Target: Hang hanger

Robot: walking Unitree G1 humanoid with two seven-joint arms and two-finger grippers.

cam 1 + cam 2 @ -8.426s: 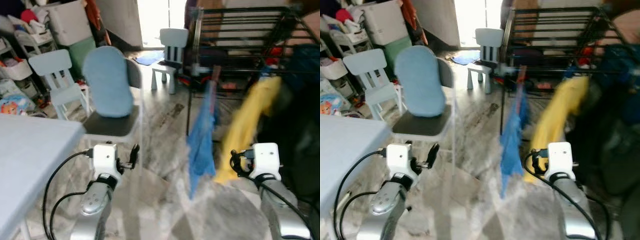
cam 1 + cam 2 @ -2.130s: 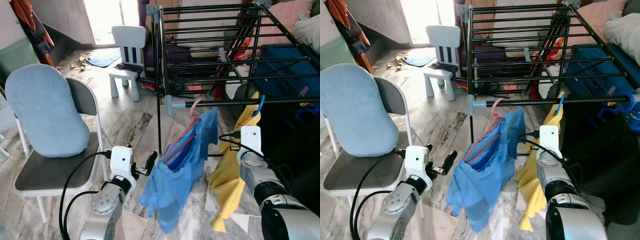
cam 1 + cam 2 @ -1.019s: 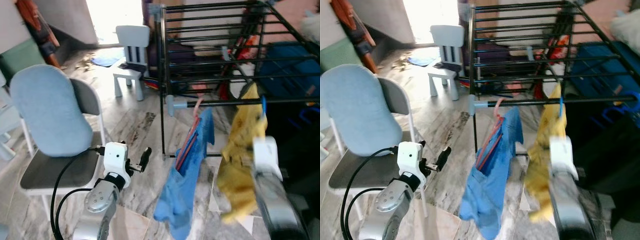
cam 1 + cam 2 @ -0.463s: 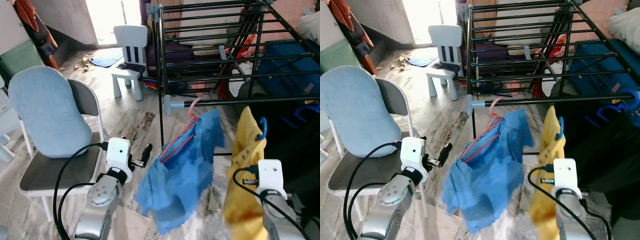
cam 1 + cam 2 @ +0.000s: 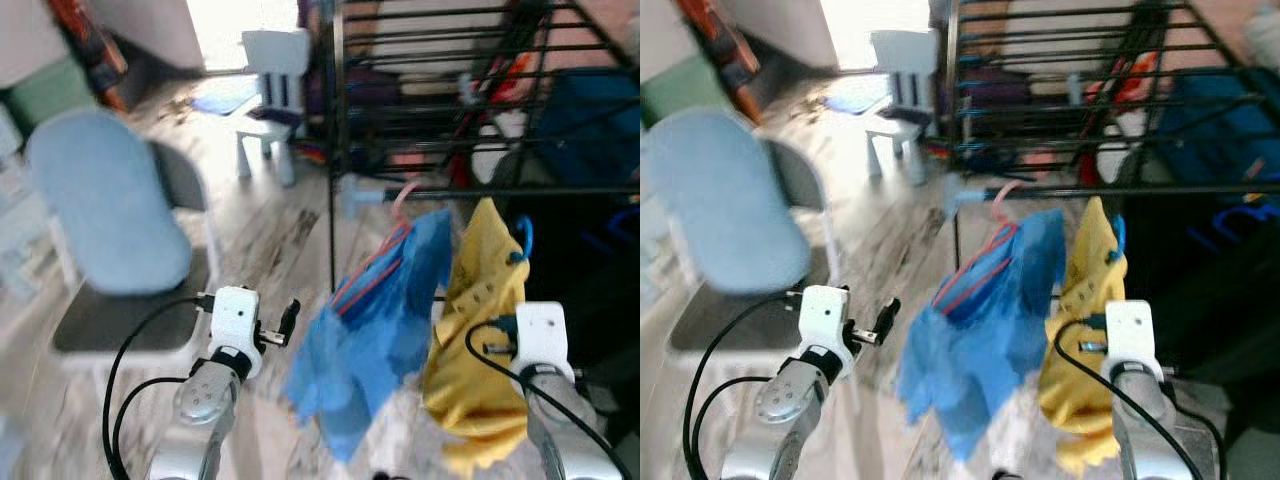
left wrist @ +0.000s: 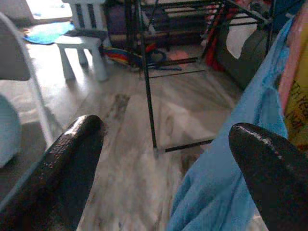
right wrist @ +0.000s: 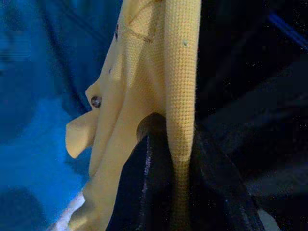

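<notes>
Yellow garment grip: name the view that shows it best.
Right wrist view: the right gripper fingers clamp a fold of the yellow garment close up. Eye views show it hanging before the wrist, grip hidden; left wrist view catches an edge.

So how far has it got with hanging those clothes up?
Looks done: the blue garment hangs by its pink hanger from the drying rack's rail.

In hand: the right pincer grips the yellow shirt, its blue hanger hook below the rail.

Left: hooking it on. The left pincer is open, holding nothing.
</notes>
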